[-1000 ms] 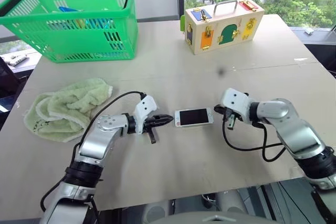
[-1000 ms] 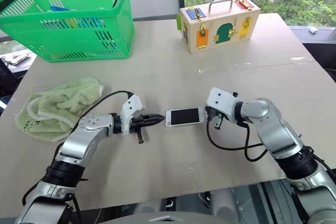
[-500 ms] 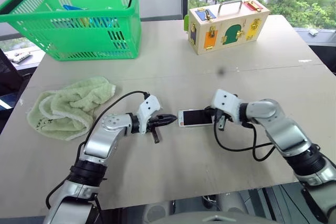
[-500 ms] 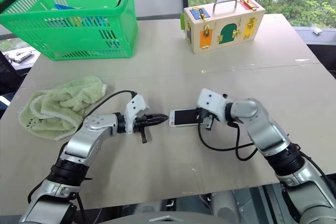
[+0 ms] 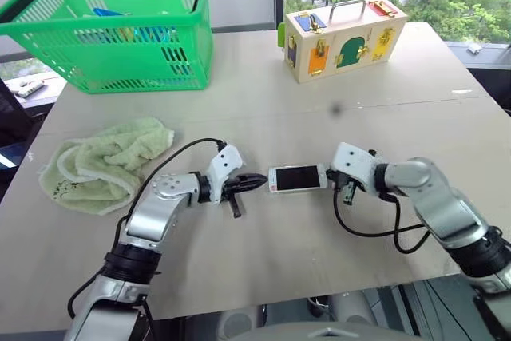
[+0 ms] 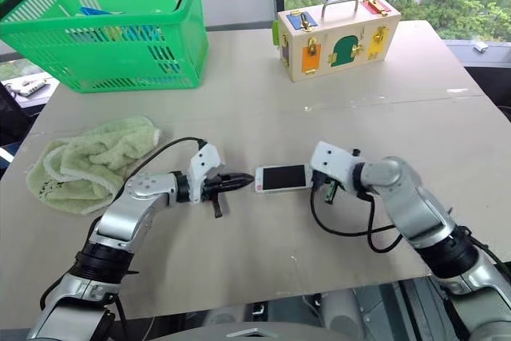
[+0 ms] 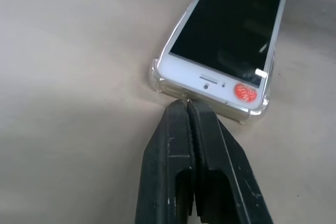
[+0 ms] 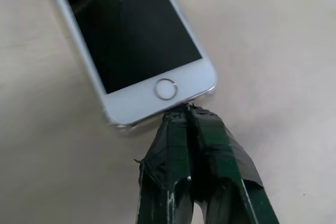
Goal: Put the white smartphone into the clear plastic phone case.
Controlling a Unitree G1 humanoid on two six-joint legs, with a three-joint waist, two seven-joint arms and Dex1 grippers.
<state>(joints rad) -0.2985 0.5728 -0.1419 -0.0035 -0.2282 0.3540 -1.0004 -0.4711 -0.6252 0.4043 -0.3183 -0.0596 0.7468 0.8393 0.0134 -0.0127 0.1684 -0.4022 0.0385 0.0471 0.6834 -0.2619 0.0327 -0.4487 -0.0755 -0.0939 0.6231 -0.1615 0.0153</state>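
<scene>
White smartphone lies flat mid-desk, apparently seated in the clear plastic phone case. Left hand and right hand, both clenched and empty, press opposite ends. Push evenly inward, tips low on the rim, so the corners snap home.

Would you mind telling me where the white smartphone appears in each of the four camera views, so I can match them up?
Left eye view: white smartphone lies flat at table centre, between the two grippers.
Right eye view: same spot, slightly right of picture centre.
Left wrist view: upper right, its speaker end at the shut left gripper.
Right wrist view: upper left, its round-button end at the shut right gripper.
Shared landmark: the phone's black screen.
</scene>
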